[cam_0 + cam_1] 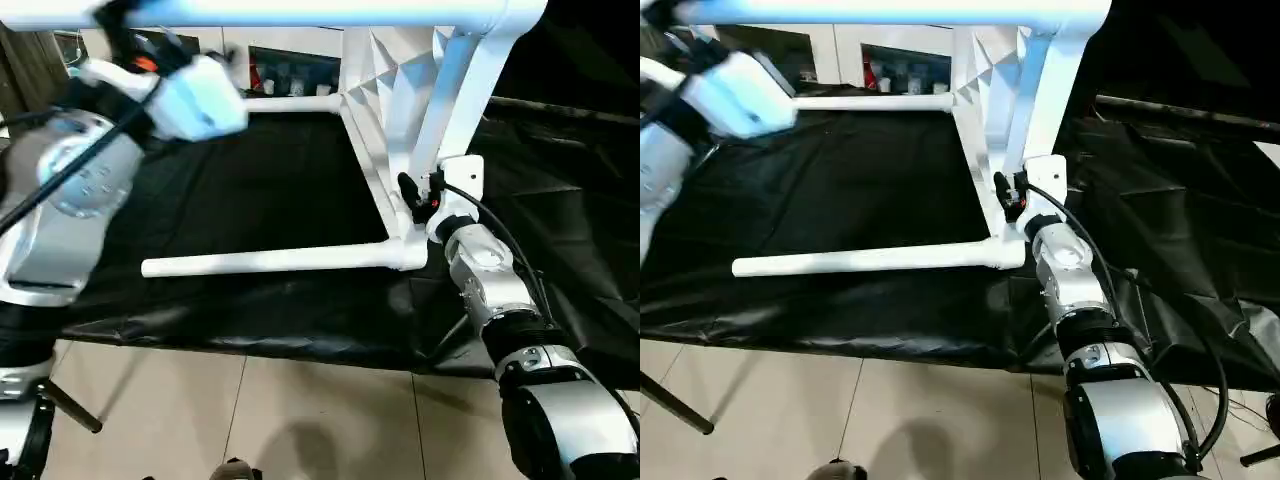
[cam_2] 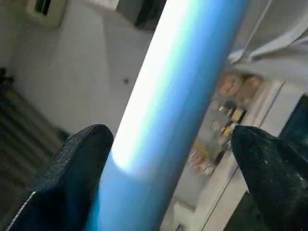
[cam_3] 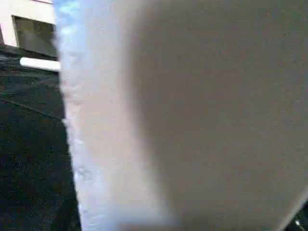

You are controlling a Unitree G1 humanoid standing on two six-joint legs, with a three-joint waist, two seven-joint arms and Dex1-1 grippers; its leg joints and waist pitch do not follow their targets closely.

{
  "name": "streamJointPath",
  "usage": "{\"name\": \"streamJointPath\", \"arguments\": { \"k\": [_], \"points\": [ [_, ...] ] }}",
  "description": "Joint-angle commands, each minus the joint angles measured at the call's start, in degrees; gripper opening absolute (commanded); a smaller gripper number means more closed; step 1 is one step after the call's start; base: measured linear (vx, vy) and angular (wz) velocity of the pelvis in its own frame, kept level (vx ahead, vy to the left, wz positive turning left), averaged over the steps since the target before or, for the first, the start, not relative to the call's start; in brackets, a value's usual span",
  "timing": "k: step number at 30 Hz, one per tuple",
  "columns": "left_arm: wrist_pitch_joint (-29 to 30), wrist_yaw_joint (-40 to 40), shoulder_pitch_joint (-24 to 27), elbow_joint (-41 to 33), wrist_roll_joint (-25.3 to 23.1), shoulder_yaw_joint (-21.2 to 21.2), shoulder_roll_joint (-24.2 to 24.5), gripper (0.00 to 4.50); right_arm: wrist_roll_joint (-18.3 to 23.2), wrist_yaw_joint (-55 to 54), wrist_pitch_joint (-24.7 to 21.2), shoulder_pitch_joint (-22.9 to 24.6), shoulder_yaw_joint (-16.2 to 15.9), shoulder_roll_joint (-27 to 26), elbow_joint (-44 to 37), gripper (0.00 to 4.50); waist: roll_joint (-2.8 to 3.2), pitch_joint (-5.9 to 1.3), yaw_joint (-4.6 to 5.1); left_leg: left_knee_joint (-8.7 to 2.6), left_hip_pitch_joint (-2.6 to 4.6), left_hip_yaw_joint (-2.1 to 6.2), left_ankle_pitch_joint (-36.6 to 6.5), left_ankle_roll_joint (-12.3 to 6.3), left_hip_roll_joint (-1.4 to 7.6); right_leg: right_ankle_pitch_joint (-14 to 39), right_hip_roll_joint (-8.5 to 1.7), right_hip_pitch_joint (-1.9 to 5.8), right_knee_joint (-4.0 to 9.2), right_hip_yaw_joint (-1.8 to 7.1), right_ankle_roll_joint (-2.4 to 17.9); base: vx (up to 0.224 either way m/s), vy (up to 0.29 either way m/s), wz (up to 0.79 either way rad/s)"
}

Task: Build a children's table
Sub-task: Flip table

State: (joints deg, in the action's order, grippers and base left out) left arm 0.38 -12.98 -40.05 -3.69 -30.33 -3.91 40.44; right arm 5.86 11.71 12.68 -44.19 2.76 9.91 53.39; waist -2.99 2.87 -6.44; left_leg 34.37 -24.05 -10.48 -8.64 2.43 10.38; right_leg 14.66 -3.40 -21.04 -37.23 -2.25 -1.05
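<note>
The children's table rests on its side on the black-covered work table, its ribbed underside facing my left. One white leg lies along the cover at the front. A second leg lies further back, and a third juts out high overhead. My left gripper is raised to that top leg and stands open, one black finger on each side of it. Low on the top's near rim, my right gripper is shut on the edge just above the bottom corner socket.
The black cover hangs in folds over the work table's front edge, with tiled floor below. A cabinet with glass doors stands behind. A dark rod slants across the floor at lower left.
</note>
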Motion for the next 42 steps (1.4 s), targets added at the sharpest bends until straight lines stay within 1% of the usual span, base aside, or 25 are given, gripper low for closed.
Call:
{"name": "streamJointPath", "arguments": {
  "k": [1,2,4,6,9,12,14,16,18,19,20,21,22,23,25,26,27,29,31,33,35,37,39,40,42],
  "points": [
    [0.7,0.1,-0.6,-0.4,0.2,0.2,-0.6,4.34,-1.2,0.9,1.0,-1.1,0.0,0.7,0.5,2.0,1.45,-4.22,-0.06,-3.61,2.8,1.19,-8.3,2.93,2.94,-8.5,-4.27,1.07,2.87,1.84,11.8,0.0,0.0,0.0],
    [0.9,0.1,-0.5,-0.6,0.6,0.3,-1.0,4.18,-1.4,0.9,1.1,-1.2,-0.1,0.8,0.5,2.0,1.44,-4.22,-0.05,-3.62,2.8,1.2,-8.3,2.96,2.95,-8.6,-4.23,1.05,2.83,1.83,11.9,0.0,0.0,0.0],
    [1.5,-0.4,-0.2,-1.3,1.4,0.2,-1.8,4.14,-1.7,1.0,1.4,-1.3,-0.4,1.0,0.4,2.0,1.41,-4.21,-0.07,-3.62,2.77,1.19,-8.4,2.91,2.93,-8.7,-4.28,1.08,2.85,1.84,12.0,0.0,0.0,0.0],
    [2.1,-1.7,0.2,-1.6,3.2,0.1,-2.9,3.79,-1.9,1.1,1.5,-1.7,-0.5,1.2,0.4,2.0,1.34,-4.19,-0.1,-3.62,2.74,1.18,-8.3,2.86,2.92,-8.7,-4.27,1.08,2.85,1.84,12.1,0.0,0.0,0.0],
    [2.7,-1.5,0.5,-1.8,3.1,0.2,-4.0,3.68,-2.3,1.4,1.7,-2.2,-0.7,1.9,-0.1,2.0,1.22,-4.18,-0.15,-3.6,2.67,1.15,-8.4,2.5,2.89,-8.2,-4.33,1.14,2.94,1.9,11.9,0.0,0.0,0.0],
    [3.0,-1.5,0.6,-1.8,3.2,0.3,-4.4,3.36,-2.8,1.7,2.0,-2.5,-0.9,2.7,-0.6,2.0,1.38,-4.22,-0.22,-3.52,2.7,1.17,-7.9,2.24,2.92,-8.7,-4.27,1.14,2.93,1.89,11.8,0.0,0.0,0.0],
    [3.3,-1.6,0.6,-1.9,3.6,0.5,-4.7,3.33,-3.1,1.9,2.1,-2.5,-1.1,3.0,-0.9,2.0,1.28,-4.23,-0.25,-3.48,2.7,1.13,-7.9,2.09,2.91,-8.8,-4.26,1.18,2.93,1.88,11.9,0.0,0.0,0.0],
    [3.7,-1.7,0.7,-2.0,3.9,0.7,-4.8,3.02,-3.3,2.1,2.2,-2.5,-1.2,3.3,-1.3,2.0,1.2,-4.21,-0.3,-3.43,2.59,1.1,-7.5,1.8,2.86,-9.0,-4.29,1.23,2.9,1.91,12.0,0.0,0.0,0.0],
    [6.0,-0.9,0.5,-1.8,5.8,3.2,-6.2,2.91,-4.2,2.9,2.2,-3.0,-1.3,5.5,-3.1,2.0,1.28,-4.19,-0.37,-3.4,2.6,1.08,-7.3,1.65,2.86,-8.8,-4.31,1.21,2.93,1.9,12.1,0.0,0.0,0.0],
    [6.0,-0.9,0.5,-1.8,5.8,3.2,-6.2,2.83,-4.2,2.9,2.2,-3.0,-1.3,5.5,-3.1,2.0,1.16,-4.16,-0.39,-3.36,2.6,1.04,-7.3,1.52,2.87,-8.5,-4.22,1.21,2.94,1.89,12.1,0.0,0.0,0.0],
    [8.2,-0.3,0.4,-1.7,8.7,5.7,-8.0,2.75,-4.4,3.4,1.7,-3.7,-1.1,7.1,-4.8,2.0,1.12,-4.23,-0.46,-3.3,2.64,0.99,-7.1,1.41,2.86,-8.6,-4.23,1.23,2.89,1.89,12.2,0.0,0.0,0.0],
    [11.2,0.7,-0.1,-1.9,12.2,8.5,-10.7,2.7,-4.5,3.3,1.7,-4.6,-0.5,8.6,-6.1,2.0,0.91,-4.23,-0.78,-3.0,2.46,0.8,-5.2,0.35,2.68,-10.2,-4.19,1.36,2.77,1.92,12.6,0.0,0.0,0.0],
    [11.2,0.7,-0.1,-1.9,12.2,8.5,-10.7,2.68,-4.5,3.3,1.7,-4.6,-0.5,8.6,-6.1,2.0,0.77,-4.36,-0.77,-2.87,2.31,0.67,-4.3,-0.2,2.6,-11.1,-4.19,1.52,2.6,1.99,12.8,0.0,0.0,0.0],
    [12.4,1.1,-0.6,-2.0,13.5,9.7,-11.8,2.68,-4.3,3.3,1.7,-5.2,-0.1,9.2,-6.8,2.0,0.75,-4.52,-0.93,-2.47,1.91,0.49,-2.0,-1.7,2.28,-13.6,-4.02,1.57,2.28,2.06,12.9,0.0,0.0,0.0],
    [13.7,1.6,-1.2,-1.9,14.8,10.9,-12.8,2.68,-3.7,3.4,1.6,-6.7,0.7,10.5,-8.1,2.0,0.76,-4.69,-1.41,-1.85,1.57,0.23,0.7,-3.95,2.04,-16.7,-3.85,1.25,1.89,2.17,12.5,0.0,0.0,0.0],
    [14.0,1.6,-1.2,-1.8,15.3,11.2,-13.0,2.68,-3.5,3.5,1.5,-7.3,1.1,10.9,-8.5,1.99,0.92,-4.51,-1.49,-1.84,1.34,0.2,0.3,-4.44,2.02,-15.9,-3.8,1.07,1.97,2.1,12.4,0.0,0.0,0.0],
    [14.3,1.7,-1.3,-1.7,15.8,11.5,-13.4,2.68,-3.2,3.5,1.5,-8.1,1.4,11.5,-8.9,1.99,1.15,-4.51,-1.64,-1.81,1.46,0.19,-0.4,-4.39,2.1,-15.1,-3.81,0.9,2.06,2.11,12.3,0.0,0.0,0.0],
    [16.3,2.5,-2.1,-1.6,18.0,13.5,-15.7,2.67,-2.8,3.4,1.5,-11.3,2.4,13.6,-10.1,1.98,1.14,-4.38,-1.7,-1.94,1.71,0.23,-3.0,-3.79,2.4,-11.4,-3.7,0.65,2.31,2.06,12.3,0.0,0.0,0.0],
    [18.7,3.5,-3.0,-1.6,19.9,15.7,-18.2,2.65,-2.8,3.8,1.7,-14.4,2.6,15.3,-10.5,1.98,1.34,-4.37,-1.73,-1.94,1.84,0.24,-3.3,-3.41,2.54,-10.5,-3.61,0.45,2.3,2.02,12.5,0.0,0.0,0.0],
    [19.2,3.9,-3.2,-1.6,20.1,16.2,-18.7,2.65,-2.7,4.4,1.8,-15.2,2.5,15.6,-10.5,1.98,1.27,-4.29,-1.74,-1.95,1.67,0.23,-3.9,-3.29,2.5,-9.8,-3.62,0.48,2.32,1.98,12.4,0.0,0.0,0.0],
    [20.1,4.5,-3.3,-1.5,20.6,17.0,-19.8,2.64,-2.2,8.9,1.3,-17.5,1.6,16.7,-10.8,1.98,1.29,-4.28,-1.72,-1.94,1.71,0.32,-4.7,-3.18,2.58,-9.5,-3.63,0.45,2.4,1.94,12.2,0.0,0.0,0.0],
    [20.6,4.8,-3.1,-1.7,20.3,17.0,-20.1,2.63,-2.1,13.4,0.7,-19.3,0.3,17.6,-11.4,2.51,1.17,-4.21,-1.68,-1.93,1.57,0.32,-4.7,-3.31,2.57,-9.6,-3.68,0.44,2.44,1.95,12.3,0.0,0.0,0.0],
    [20.8,5.1,-3.0,-1.9,19.9,16.9,-20.1,2.62,-2.3,15.6,0.3,-20.1,-0.7,18.0,-11.6,2.66,1.0,-4.31,-1.7,-1.67,1.32,0.37,-3.4,-4.27,2.58,-11.3,-3.72,0.5,2.22,1.91,12.5,0.0,0.0,0.0],
    [20.7,4.9,-3.0,-1.9,19.8,16.8,-20.0,2.61,-2.6,15.9,0.4,-20.3,-1.0,18.1,-11.5,2.74,0.75,-4.29,-1.66,-1.65,1.27,0.34,-3.0,-4.47,2.6,-11.5,-3.71,0.47,2.2,1.9,12.6,0.0,0.0,0.0],
    [21.2,4.7,-3.0,-2.2,19.2,16.7,-20.1,2.57,-2.9,16.7,0.4,-20.9,-1.8,18.0,-11.3,2.98,1.0,-4.37,-1.77,-1.42,1.33,0.32,-2.1,-4.88,2.74,-11.7,-3.73,0.16,2.05,1.81,13.3,0.0,0.0,0.0]
  ]
}}
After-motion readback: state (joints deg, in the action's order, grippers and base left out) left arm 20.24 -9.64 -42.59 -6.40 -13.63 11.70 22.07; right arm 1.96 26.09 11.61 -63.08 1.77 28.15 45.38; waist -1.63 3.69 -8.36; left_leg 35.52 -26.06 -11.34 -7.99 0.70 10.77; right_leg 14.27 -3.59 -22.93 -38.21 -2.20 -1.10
